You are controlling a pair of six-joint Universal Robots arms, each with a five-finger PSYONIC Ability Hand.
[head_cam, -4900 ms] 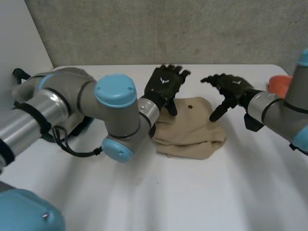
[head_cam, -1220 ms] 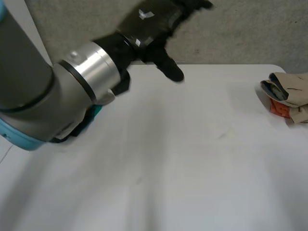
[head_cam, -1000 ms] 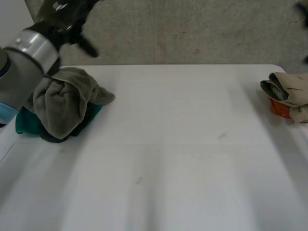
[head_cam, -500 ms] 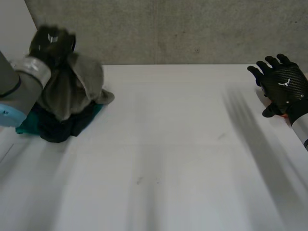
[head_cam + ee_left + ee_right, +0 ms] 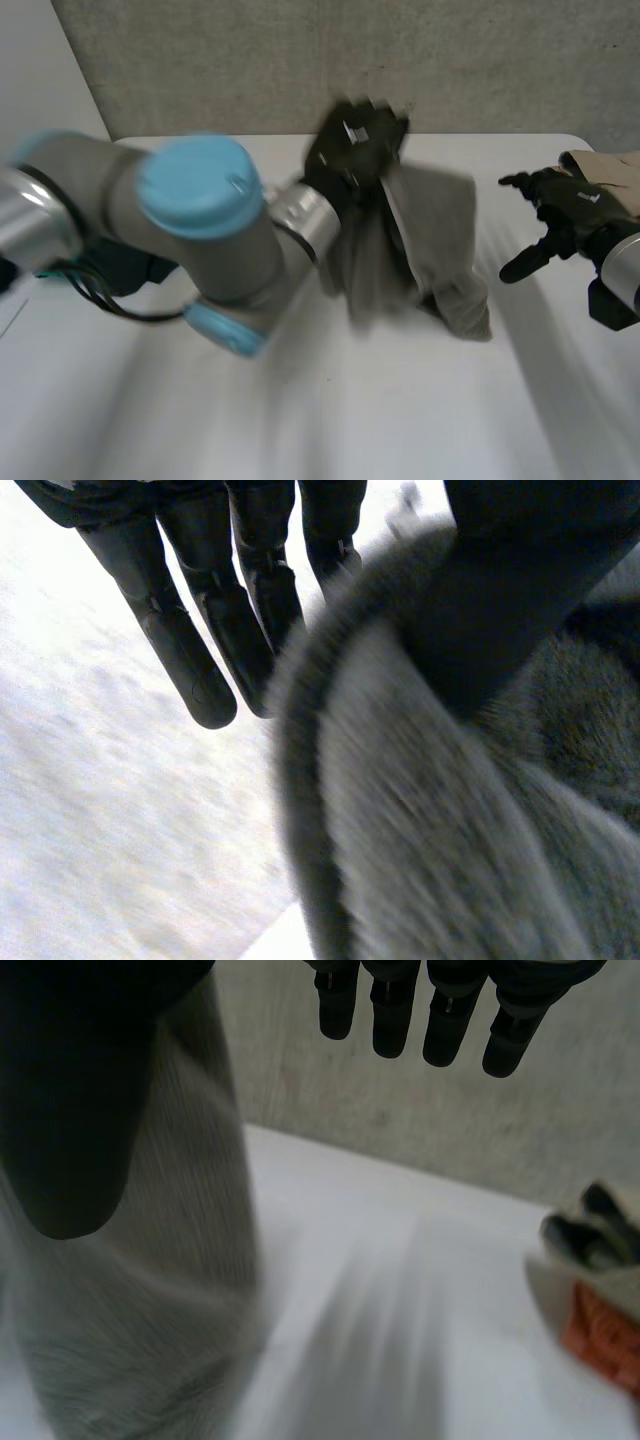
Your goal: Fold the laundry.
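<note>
A grey towel [image 5: 430, 240] hangs over the middle of the white table [image 5: 330, 420], its lower end touching the tabletop. My left hand [image 5: 355, 150] holds its top edge. In the left wrist view the thumb [image 5: 520, 590] presses the grey towel [image 5: 450, 860] against the straight fingers [image 5: 190, 640]. My right hand [image 5: 560, 205] hovers to the towel's right, open and apart from it, fingers spread. In the right wrist view its fingers [image 5: 440, 1010] hang straight, with the grey towel [image 5: 150, 1300] beside the thumb.
A folded beige stack [image 5: 605, 165] lies at the table's far right edge, over an orange item [image 5: 600, 1335]. Dark laundry [image 5: 120, 265] sits at the left, behind my left arm. A concrete wall [image 5: 300, 60] stands behind the table.
My left hand has carried the grey towel from the pile at the left to the middle of the table. My right hand has moved inward toward the towel.
</note>
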